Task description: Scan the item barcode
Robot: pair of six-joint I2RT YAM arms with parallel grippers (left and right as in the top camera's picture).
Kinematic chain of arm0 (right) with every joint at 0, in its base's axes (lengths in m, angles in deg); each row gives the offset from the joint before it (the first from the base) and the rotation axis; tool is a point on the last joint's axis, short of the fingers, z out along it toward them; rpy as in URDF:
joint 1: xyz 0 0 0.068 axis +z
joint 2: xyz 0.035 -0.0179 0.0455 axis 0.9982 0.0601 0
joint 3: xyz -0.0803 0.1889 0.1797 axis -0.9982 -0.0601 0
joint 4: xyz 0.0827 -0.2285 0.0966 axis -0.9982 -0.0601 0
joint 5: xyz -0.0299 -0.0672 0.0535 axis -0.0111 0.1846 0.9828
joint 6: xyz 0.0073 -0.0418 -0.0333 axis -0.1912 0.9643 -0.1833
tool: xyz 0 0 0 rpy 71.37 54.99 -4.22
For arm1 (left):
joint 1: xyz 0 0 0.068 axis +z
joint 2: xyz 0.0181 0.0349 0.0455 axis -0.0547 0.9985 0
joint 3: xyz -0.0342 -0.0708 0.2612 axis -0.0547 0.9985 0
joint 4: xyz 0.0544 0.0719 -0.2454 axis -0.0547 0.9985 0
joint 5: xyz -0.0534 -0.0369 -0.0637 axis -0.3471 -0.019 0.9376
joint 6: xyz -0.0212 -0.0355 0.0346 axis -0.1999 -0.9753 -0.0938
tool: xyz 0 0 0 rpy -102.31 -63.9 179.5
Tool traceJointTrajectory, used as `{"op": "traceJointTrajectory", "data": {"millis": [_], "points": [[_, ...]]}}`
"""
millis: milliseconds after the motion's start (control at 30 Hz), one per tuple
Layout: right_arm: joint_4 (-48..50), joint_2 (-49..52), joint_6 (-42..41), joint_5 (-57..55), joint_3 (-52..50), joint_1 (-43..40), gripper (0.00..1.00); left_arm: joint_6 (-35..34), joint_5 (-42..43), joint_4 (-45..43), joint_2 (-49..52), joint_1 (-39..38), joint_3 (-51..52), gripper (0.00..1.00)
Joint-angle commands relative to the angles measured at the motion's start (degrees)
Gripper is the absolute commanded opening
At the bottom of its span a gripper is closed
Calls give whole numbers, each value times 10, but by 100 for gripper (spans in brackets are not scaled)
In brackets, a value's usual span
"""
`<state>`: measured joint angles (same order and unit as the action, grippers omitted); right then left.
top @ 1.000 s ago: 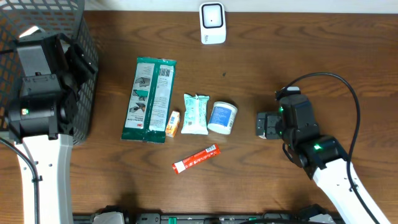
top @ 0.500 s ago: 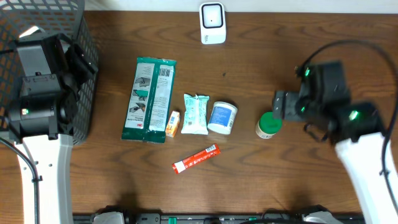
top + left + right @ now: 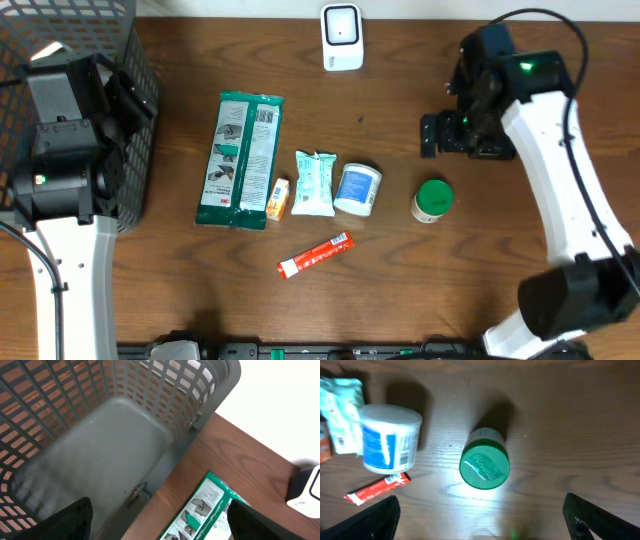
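Right wrist view: right pincer point(image 3: 480, 515) gaping wide, fingers cut off at the corners, above the upright green-capped white bottle point(image 3: 484, 462). Left pincer point(image 3: 160, 522) apart too, by the grey mesh basket point(image 3: 115, 435).

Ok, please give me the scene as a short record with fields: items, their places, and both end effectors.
Scanner: white plastic barcode scanner, far edge of wooden table
Basket: grey plastic mesh basket, far left
Row, left to right: flat green packet, small orange box, pale green pouch, white tub with blue label, green-lidded bottle
Nearer: red stick sachet
Left end effector: open, empty, over basket
Right end effector: open, empty, apart from bottle
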<state>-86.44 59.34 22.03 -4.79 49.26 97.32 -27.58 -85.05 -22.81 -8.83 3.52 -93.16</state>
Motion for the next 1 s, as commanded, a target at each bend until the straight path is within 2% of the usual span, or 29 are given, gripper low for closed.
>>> {"op": "traceJointTrajectory", "data": {"millis": [0, 133, 400, 967], "points": [[5, 14, -23, 7, -31, -2, 99, 1, -5, 1, 1, 2, -2, 84], [56, 16, -63, 7, -103, -3, 99, 1, -5, 1, 1, 2, -2, 84], [156, 16, -78, 18, -205, -3, 99, 1, -5, 1, 1, 2, -2, 84], [265, 16, -159, 20, -318, 2, 99, 1, -5, 1, 1, 2, -2, 84]]}}
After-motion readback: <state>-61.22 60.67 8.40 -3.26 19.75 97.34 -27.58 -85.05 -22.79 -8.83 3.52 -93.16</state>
